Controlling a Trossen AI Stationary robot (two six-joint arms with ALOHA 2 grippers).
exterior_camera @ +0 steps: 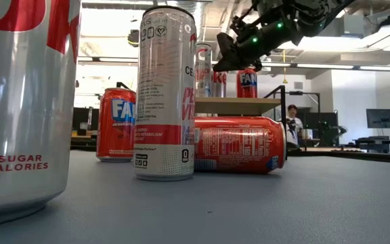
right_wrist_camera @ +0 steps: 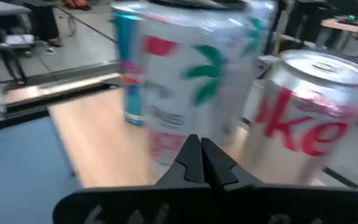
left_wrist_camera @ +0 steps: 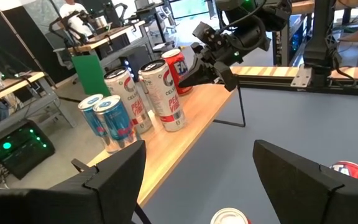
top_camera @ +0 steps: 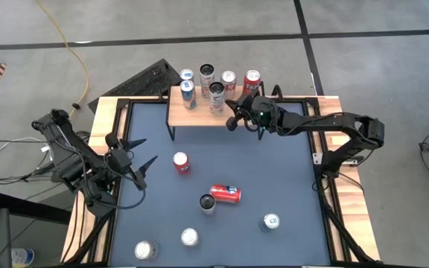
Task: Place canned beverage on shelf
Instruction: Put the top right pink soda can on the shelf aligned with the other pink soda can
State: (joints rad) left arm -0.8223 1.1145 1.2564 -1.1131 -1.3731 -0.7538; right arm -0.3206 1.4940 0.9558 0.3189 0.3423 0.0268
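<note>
**Sam:** Where are your two arms right now?

**Me:** My right tool [top_camera: 233, 119] is up by the shelf [top_camera: 199, 117], at its right end. Its fingers are pressed together and hold nothing. My left tool [top_camera: 141, 173] hangs over the left side of the counter [top_camera: 289, 179]. Its fingers are spread wide, and nothing is between them.

**Sam:** How many cans are on the shelf?

**Me:** I count six, all standing up. Two are blue [top_camera: 188, 94], two are tall white Celsius cans [top_camera: 216, 97], one is a silver Coke can [top_camera: 229, 80], and one is a red Fanta can [top_camera: 252, 80].

**Sam:** And down on the counter?

**Me:** Six more. A red can [top_camera: 181, 163] stands closest to my left tool. A red can [top_camera: 225, 193] lies on its side, with its long way running left to right. A tall can [top_camera: 208, 203] stands touching it. Three more stand along the near edge.

**Sam:** Which arm should go next?

**Me:** I think the left one. The standing red can is just to the right of its open fingers, and nothing is in the way. The right tool is well apart from all the loose cans. It would have to come back from the shelf and open first.
</note>
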